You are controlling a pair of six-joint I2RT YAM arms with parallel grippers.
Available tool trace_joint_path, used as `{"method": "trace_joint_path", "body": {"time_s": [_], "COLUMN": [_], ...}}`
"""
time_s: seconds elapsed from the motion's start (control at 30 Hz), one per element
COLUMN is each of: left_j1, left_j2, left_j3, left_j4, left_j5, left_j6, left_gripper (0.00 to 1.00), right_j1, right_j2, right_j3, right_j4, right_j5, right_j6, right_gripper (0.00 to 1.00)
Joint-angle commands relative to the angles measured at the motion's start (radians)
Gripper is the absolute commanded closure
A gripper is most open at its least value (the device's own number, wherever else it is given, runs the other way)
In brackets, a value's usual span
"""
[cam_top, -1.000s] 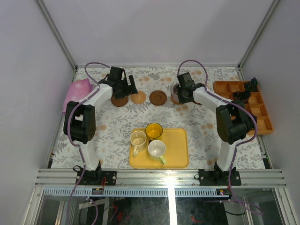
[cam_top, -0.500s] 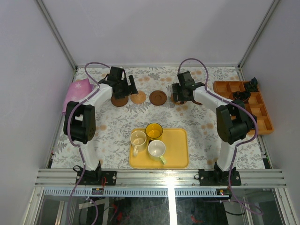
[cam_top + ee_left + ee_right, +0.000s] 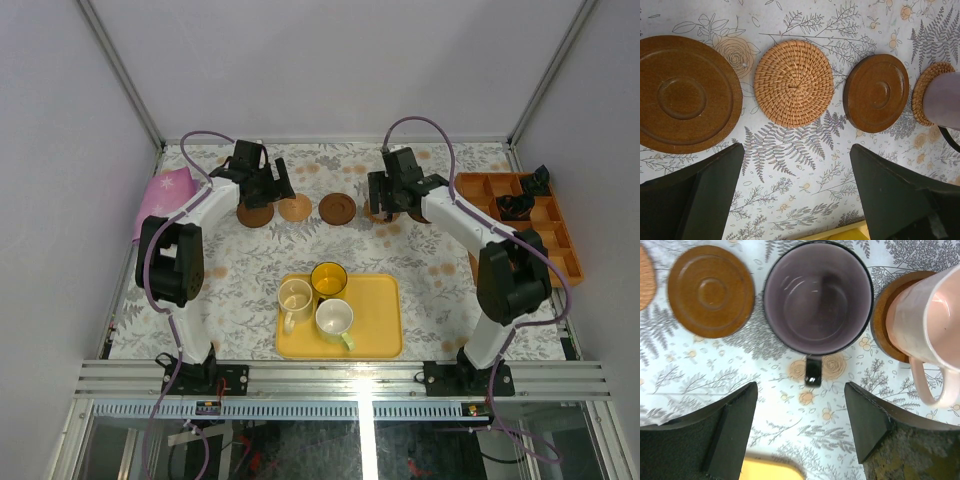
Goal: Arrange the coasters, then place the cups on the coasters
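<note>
Cups (image 3: 334,318): three on tray (image 3: 380,330), 6 o'clock; purple cup (image 3: 818,297) and pink cup (image 3: 927,315) on coasters (image 3: 793,83), 1 o'clock.
Left gripper (image 3: 796,147): released, empty.
Right gripper (image 3: 800,385): released, purple cup free.
Handling: probably glazed, stiff, slippery, breakable; pinch the rim wall away from the handle.

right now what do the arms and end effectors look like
The left arm and right arm have white links, black joints and a looping purple cable each. The left end effector and right end effector are black, with two wedge-shaped fingers.
</note>
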Motion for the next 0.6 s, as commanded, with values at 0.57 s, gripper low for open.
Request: {"method": "trace_joint_path", "body": {"time_s": [0.57], "left_j1": [-0.005], "left_j2": [-0.129], "left_j3": [-0.116], "left_j4": [0.049], "left_j5": [0.028], "left_j6": [0.016], "left_gripper": [0.10], "right_j1": [0.238], "right_j2": [-0.584], "right_j3": [-0.398], "right_j4": [-0.218], "right_j5": [-0.380], "right_j6": [-0.084], "right_gripper": [0.10]}}
